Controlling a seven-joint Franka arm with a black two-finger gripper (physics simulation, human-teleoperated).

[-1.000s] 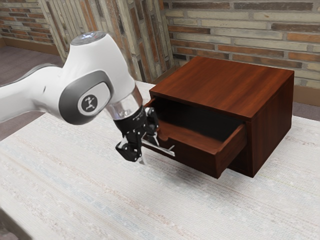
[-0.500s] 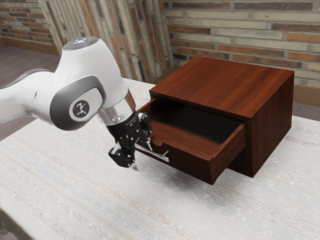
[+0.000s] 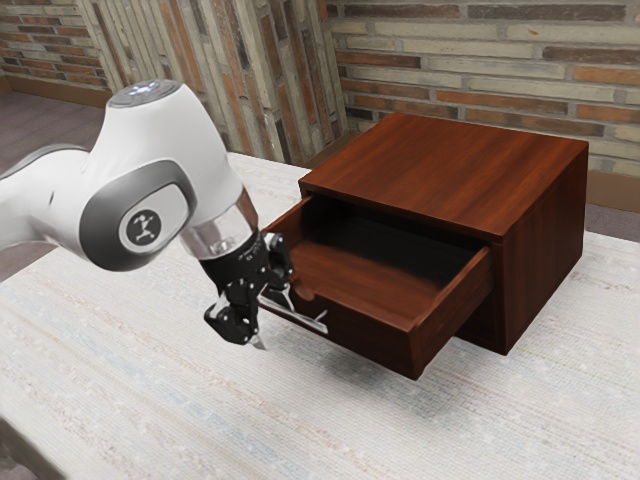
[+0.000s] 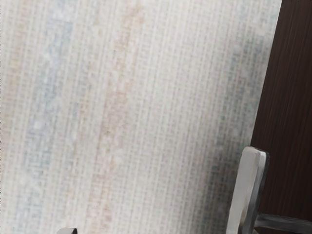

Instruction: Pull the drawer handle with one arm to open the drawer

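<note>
**Claw [image 3: 243, 332] at the handle [image 3: 300, 316], drawer [image 3: 372, 290] partly out**

At the end of the metal bar nearest the arm, the claw points down at the tabletop [image 3: 150, 400]. I cannot tell whether it clamps the bar or only hooks it. The drawer stands well out of the cabinet [image 3: 450, 165], its front over the tabletop. The hold looks off-centre, so the pull is best kept slow, level and straight along the drawer's run, or the drawer may skew and bind. The claw hangs close above the tabletop and dipping could scrape it. The brick wall [image 3: 480, 60] is well apart and no obstacle.
</note>
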